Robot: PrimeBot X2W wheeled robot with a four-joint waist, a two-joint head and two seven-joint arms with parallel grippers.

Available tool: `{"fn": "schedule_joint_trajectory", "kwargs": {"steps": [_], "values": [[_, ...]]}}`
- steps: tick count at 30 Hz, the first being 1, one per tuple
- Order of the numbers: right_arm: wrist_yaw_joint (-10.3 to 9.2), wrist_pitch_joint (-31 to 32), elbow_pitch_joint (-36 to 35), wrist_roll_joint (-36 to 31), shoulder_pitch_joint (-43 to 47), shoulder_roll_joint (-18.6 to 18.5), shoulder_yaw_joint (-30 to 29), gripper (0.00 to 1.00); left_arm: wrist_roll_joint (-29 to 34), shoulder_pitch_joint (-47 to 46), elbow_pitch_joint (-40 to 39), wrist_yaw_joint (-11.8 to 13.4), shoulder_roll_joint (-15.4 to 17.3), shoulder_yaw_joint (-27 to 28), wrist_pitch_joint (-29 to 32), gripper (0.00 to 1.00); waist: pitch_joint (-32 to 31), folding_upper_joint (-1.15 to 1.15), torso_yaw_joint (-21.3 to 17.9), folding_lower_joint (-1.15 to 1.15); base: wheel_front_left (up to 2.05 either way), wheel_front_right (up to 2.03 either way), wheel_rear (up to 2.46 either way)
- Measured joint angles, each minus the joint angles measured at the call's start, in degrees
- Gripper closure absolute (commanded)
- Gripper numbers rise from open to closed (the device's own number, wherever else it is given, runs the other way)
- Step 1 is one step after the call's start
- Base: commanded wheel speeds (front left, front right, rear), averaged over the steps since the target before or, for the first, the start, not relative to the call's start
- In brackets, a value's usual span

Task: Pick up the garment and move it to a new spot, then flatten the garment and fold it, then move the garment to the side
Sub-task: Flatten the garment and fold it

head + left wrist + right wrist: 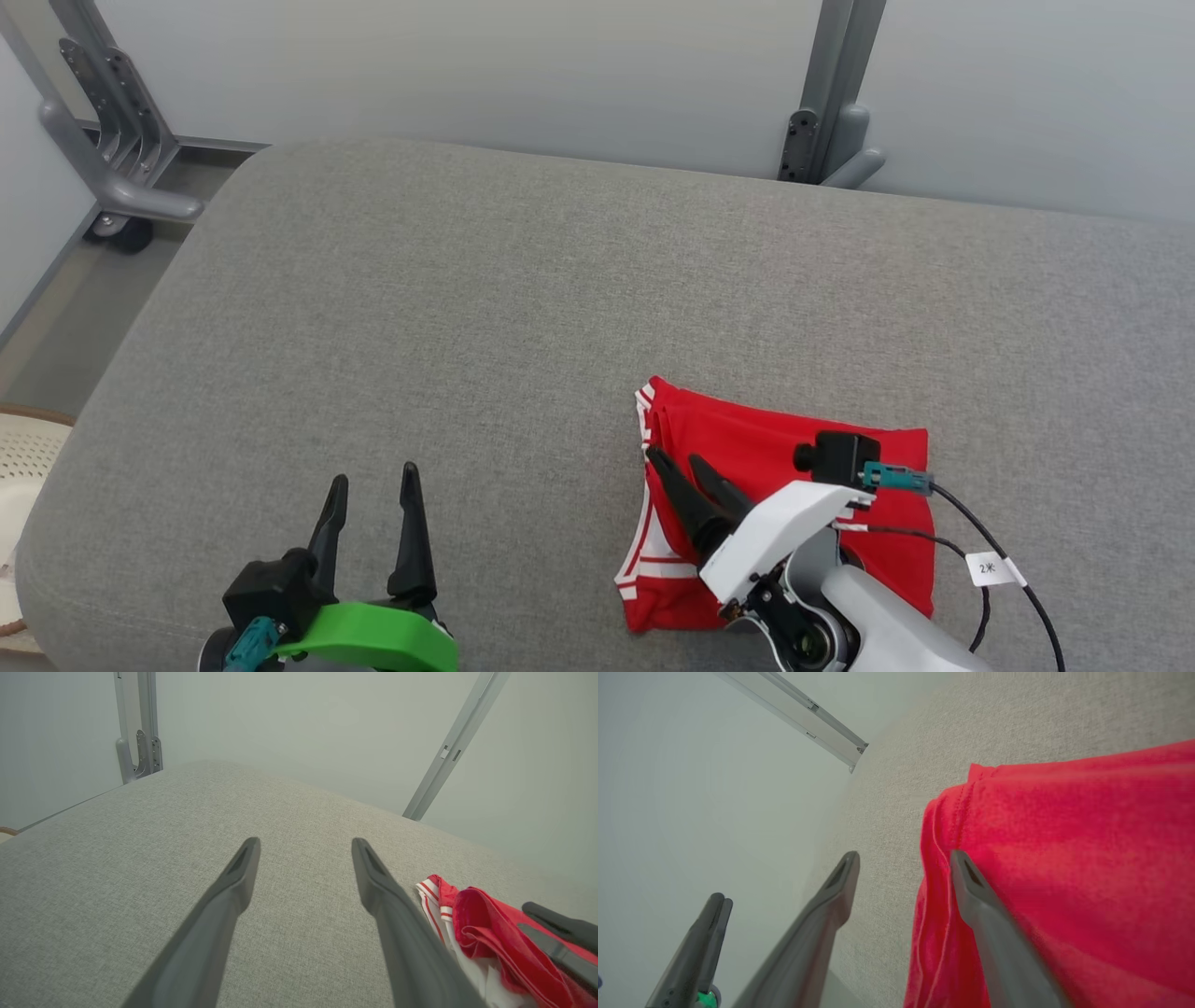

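Red with white-striped trim, one folded garment (747,439) lay on the grey fabric surface (523,308), toward its near right side. The right arm's jaws stood open over the garment's left edge, gripping nothing. Of their two dark fingers (686,499), one sat above the red cloth and the other above bare grey fabric, as the right wrist view showed. The left arm's jaws, also open and empty, hung over bare surface well to the left of the garment, their two fingers (411,532) parted. Two grey metal posts (826,93) rose behind the surface's far edge.
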Motion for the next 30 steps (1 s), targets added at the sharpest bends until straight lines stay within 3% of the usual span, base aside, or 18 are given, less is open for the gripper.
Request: {"fn": "schedule_joint_trajectory", "kwargs": {"steps": [5,9,14,18,19,21,22,23,24,30], "values": [[0.00,-4.61,0.09,-0.43,-1.39,0.03,0.13,0.00,0.08,0.35,0.22,-0.20,-0.13,-0.08,0.00,0.00,-0.56,0.00,-0.80,0.00,0.00,0.00,0.00],[0.00,-7.49,1.56,-5.84,-2.31,-0.25,-3.02,0.00,0.20,0.68,0.31,-0.25,-0.25,-0.52,0.00,0.00,-1.01,0.00,-1.71,0.00,0.00,0.00,0.00],[0.00,-8.49,2.78,-20.95,-2.52,-3.56,-8.60,0.00,0.51,0.90,0.26,-0.27,-0.33,-0.89,0.00,0.00,-1.36,0.00,-3.04,0.00,0.00,0.00,0.00],[0.00,-8.70,0.52,-29.71,0.55,-2.25,-13.78,0.00,0.53,0.97,0.30,-0.33,-0.38,-1.16,0.00,0.00,-1.29,0.00,-3.64,0.00,0.00,0.00,0.00],[0.00,-8.71,-0.02,-31.08,1.90,-1.65,-14.36,0.04,0.53,0.97,0.32,-0.34,-0.38,-1.24,0.00,0.00,-1.23,0.00,-3.64,0.00,0.00,0.00,0.00],[0.00,-8.70,-0.87,-33.75,3.67,-1.11,-15.17,0.54,0.53,0.95,0.35,-0.46,-0.38,-1.34,0.00,0.00,-1.10,0.00,-3.53,0.00,0.00,0.00,0.00],[0.00,-8.71,-1.37,-35.13,4.22,-1.02,-15.51,0.67,0.53,0.94,0.36,-0.51,-0.36,-1.33,0.00,0.00,-1.02,0.00,-3.44,0.00,0.00,0.00,0.00],[0.00,-8.70,-1.68,-36.31,4.74,-0.87,-15.55,0.89,0.53,0.91,0.36,-0.51,-0.36,-1.34,0.00,0.00,-0.93,0.00,-3.32,0.00,0.00,0.00,0.00],[0.00,-8.71,-1.79,-36.75,5.36,-0.69,-15.56,1.00,0.53,0.88,0.36,-0.51,-0.34,-1.35,0.00,0.00,-0.83,0.00,-3.17,0.00,0.00,0.00,0.00],[0.00,-8.71,-0.20,-37.73,6.88,-0.09,-11.98,1.00,0.65,0.04,0.35,-0.52,-0.18,-1.53,0.01,0.00,0.16,0.00,-1.40,0.00,0.00,0.00,0.00]]}}
